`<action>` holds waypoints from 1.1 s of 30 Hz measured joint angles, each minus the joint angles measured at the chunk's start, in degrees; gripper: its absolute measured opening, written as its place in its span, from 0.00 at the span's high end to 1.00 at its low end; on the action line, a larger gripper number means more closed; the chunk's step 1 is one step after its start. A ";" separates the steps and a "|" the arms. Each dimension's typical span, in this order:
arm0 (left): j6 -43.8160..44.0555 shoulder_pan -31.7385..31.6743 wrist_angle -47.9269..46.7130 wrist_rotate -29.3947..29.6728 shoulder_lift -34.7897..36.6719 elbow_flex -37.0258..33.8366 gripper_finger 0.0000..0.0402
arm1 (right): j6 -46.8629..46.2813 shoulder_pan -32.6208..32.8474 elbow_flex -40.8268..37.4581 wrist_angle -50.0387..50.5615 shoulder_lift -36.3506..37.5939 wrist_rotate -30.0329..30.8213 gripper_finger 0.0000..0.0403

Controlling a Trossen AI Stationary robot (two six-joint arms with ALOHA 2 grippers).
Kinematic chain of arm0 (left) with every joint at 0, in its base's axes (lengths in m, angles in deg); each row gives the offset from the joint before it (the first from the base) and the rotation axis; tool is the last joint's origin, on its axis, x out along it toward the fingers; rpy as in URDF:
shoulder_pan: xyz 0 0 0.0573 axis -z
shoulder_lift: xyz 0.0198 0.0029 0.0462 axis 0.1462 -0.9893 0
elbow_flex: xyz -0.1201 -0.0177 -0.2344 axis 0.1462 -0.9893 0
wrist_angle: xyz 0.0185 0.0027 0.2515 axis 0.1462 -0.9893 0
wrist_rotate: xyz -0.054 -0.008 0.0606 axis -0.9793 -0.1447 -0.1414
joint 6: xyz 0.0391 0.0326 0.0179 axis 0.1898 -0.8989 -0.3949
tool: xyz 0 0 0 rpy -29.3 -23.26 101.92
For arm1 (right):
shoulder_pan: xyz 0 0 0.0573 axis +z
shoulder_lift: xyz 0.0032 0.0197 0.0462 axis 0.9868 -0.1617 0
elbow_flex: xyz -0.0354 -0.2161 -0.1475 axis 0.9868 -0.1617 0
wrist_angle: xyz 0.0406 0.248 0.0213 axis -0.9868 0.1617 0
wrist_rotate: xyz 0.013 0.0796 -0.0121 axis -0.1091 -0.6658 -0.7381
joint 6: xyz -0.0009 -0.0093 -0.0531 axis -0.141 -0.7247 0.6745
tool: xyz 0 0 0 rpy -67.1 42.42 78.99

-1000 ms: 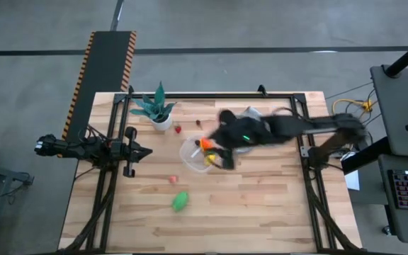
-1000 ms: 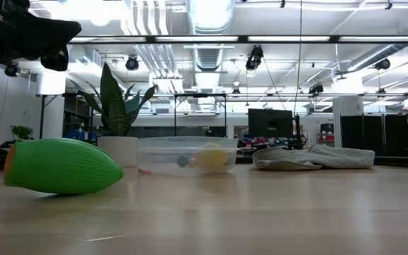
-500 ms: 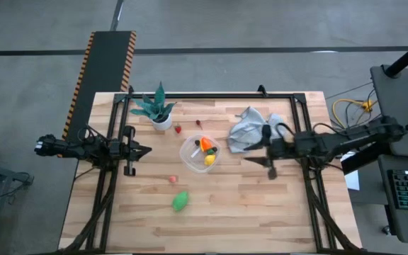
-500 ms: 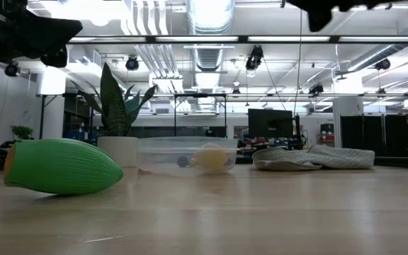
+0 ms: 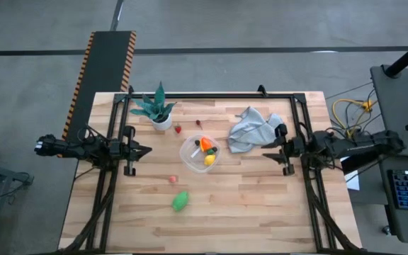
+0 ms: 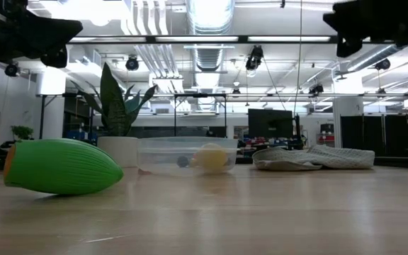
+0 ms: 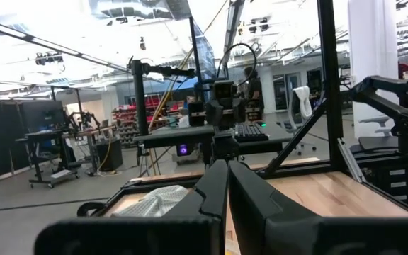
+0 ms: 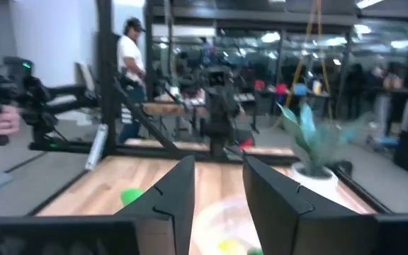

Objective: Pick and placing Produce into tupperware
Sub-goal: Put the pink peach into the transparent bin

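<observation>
The right gripper, jaws apart and empty, has pulled back from the tub to the surface's right edge. The left gripper stays closed at the left edge; the produce has not moved.

- Tupperware, from above: orange, yellow and green pieces inside; anything under them too small to make out.
- Tupperware at desk level: contents clouded by the clear wall; only a pale yellow lump and a bluish speck show.
- Two tiny pieces near the plant, one red, one dark: kinds can't be told.
- Small pink piece: kind unclear.
- Green piece, desk level: its orange end in view.
- Right wrist view: tupperware blurred, partly hidden behind the right pincer.
- Person in background: blurred.
</observation>
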 joint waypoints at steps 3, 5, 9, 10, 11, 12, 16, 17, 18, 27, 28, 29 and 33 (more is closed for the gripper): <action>0.00 0.00 0.00 0.04 0.00 0.00 1.00 | -2.66 -2.51 0.32 8.10 3.83 -0.97 0.73; 0.00 0.00 0.01 0.04 0.00 0.00 1.00 | -4.37 -3.02 1.23 13.60 6.00 -2.25 0.74; -0.02 0.00 0.02 0.18 0.00 0.00 1.00 | -4.03 -2.83 1.25 14.78 9.55 -2.83 0.76; -0.04 0.00 0.02 0.24 0.00 0.00 1.00 | -3.79 -2.83 0.78 14.91 10.14 -2.80 0.76; -0.04 0.00 0.02 0.26 0.00 0.00 1.00 | -3.64 -2.83 0.20 15.25 10.66 -2.78 0.77; -0.04 0.00 0.02 0.24 -0.02 0.00 1.00 | -3.63 -2.83 -0.40 15.42 11.11 -2.77 0.77; -0.41 0.01 0.02 0.24 0.00 -0.01 1.00 | -4.10 -2.88 -3.28 12.70 12.06 -2.40 0.77; -0.42 0.00 0.02 0.24 0.00 -0.02 1.00 | -4.06 -2.88 -3.96 12.39 12.02 -1.77 0.77; -0.44 0.00 0.02 0.24 0.00 0.00 1.00 | -4.02 -2.90 -4.62 12.29 11.98 -1.01 0.77; 0.55 0.00 0.88 0.26 -0.70 0.10 1.00 | -3.21 -3.03 -7.50 8.47 11.79 3.84 0.78; 0.90 0.00 0.77 0.69 -1.11 0.22 1.00 | -3.18 -3.01 -7.50 8.32 11.79 3.86 0.78; 1.03 0.02 0.72 1.19 -1.68 0.42 1.00 | -3.17 -3.01 -7.48 8.30 11.81 3.85 0.78; 1.61 0.07 -2.04 1.28 -5.82 3.15 0.93 | -3.17 -3.01 -7.34 8.33 11.76 3.86 0.78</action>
